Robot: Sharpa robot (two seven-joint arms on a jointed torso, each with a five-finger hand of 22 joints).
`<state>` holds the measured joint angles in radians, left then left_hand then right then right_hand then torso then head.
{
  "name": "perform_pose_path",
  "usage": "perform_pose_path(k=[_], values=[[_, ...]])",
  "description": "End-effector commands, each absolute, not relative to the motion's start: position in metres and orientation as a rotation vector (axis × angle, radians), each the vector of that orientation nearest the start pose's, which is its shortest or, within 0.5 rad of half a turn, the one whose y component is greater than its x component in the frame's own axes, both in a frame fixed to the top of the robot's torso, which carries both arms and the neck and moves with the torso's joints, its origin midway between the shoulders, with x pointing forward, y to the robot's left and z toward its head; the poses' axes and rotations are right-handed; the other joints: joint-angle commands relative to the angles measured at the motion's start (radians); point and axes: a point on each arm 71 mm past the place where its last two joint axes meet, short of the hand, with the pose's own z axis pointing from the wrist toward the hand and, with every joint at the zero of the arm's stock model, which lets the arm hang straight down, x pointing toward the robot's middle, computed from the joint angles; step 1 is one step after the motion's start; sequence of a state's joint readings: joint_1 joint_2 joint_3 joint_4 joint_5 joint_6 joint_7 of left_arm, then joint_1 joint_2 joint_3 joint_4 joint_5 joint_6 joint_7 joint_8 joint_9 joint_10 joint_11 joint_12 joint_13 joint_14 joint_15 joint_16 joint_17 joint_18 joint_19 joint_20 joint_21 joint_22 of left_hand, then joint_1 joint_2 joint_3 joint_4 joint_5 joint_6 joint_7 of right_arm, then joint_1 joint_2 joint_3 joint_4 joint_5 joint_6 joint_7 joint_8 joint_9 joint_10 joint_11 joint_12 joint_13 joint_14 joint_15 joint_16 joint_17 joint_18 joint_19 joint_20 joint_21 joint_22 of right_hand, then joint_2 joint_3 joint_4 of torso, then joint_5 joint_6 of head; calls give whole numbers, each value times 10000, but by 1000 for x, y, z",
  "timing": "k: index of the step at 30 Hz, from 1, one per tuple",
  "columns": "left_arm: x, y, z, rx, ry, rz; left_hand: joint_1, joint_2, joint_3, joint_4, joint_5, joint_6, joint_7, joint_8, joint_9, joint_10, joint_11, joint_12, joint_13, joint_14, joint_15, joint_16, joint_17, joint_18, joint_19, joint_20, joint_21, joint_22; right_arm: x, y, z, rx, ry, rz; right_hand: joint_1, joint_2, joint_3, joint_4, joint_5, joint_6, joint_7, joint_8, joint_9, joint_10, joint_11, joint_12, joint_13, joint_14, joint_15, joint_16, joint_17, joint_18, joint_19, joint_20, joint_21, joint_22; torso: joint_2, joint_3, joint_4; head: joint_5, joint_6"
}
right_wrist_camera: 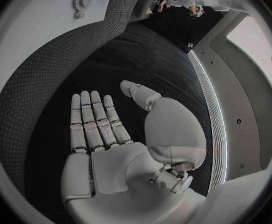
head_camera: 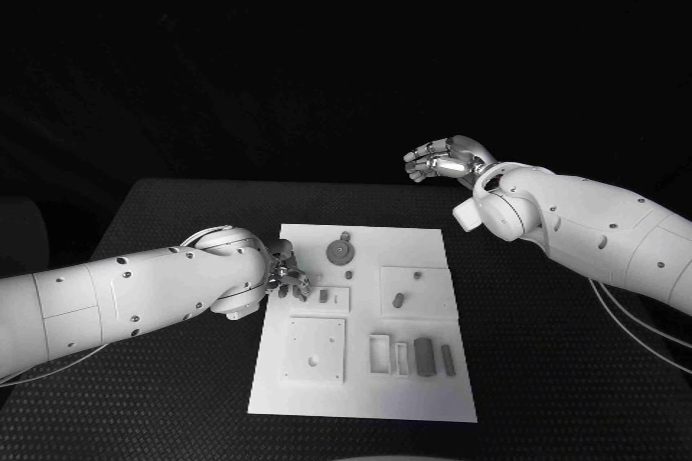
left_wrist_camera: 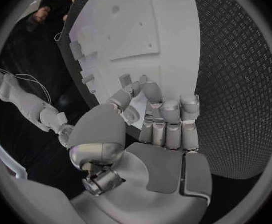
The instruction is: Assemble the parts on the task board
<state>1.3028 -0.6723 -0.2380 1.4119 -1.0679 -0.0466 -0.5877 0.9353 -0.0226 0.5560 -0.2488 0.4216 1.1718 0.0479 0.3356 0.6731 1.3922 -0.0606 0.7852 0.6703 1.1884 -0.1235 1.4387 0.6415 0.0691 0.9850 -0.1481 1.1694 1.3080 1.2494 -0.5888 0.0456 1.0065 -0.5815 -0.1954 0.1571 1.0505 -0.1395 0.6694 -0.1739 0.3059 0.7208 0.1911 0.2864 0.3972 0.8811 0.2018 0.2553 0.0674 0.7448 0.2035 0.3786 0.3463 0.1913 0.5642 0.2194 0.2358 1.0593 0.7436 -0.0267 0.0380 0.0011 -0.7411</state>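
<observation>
Where the white rectangular task board [head_camera: 418,381] lies mid-way on the black textured table [head_camera: 173,211], small grey parts [head_camera: 423,355] and a round gear [head_camera: 340,251] sit on it. Left hand [head_camera: 289,274] curls at its left edge; whether it pinches anything is unclear. Right hand [head_camera: 447,161] hovers beyond, fingers apart, empty.

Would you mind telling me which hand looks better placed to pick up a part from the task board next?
Probably the left hand: it hovers at the task board's left edge, beside the small parts. The right hand is raised beyond the board's far right corner, open.
</observation>
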Motion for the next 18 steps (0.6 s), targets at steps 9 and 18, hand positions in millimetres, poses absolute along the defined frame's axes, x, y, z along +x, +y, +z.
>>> perform_pose_path(k=[9,18], values=[[486,165,-247,-901,22859,-2559,-65,116,122,-209,565,846,-631,218,2778,482,-554,409,188,903,-943,184,58,192,119,-1211,104,147,586,-225,-162,6536,15892,11106,-81,-13,-51,10,45,-83,403,34,-11,92,-1,-44,9,-75,14,24,-16,-170,-83,-9,-60,16,4,3,-12,7,-14],[485,163,-247,-674,22912,-2495,-206,234,131,-127,684,908,-681,365,2897,426,-595,712,317,938,-976,287,71,218,157,-1211,157,142,586,-225,-162,6536,15891,11107,-78,-14,-52,6,47,-83,403,36,-13,94,-1,-47,9,-76,14,26,-19,-170,-82,-10,-67,23,2,-1,-6,1,-24]])
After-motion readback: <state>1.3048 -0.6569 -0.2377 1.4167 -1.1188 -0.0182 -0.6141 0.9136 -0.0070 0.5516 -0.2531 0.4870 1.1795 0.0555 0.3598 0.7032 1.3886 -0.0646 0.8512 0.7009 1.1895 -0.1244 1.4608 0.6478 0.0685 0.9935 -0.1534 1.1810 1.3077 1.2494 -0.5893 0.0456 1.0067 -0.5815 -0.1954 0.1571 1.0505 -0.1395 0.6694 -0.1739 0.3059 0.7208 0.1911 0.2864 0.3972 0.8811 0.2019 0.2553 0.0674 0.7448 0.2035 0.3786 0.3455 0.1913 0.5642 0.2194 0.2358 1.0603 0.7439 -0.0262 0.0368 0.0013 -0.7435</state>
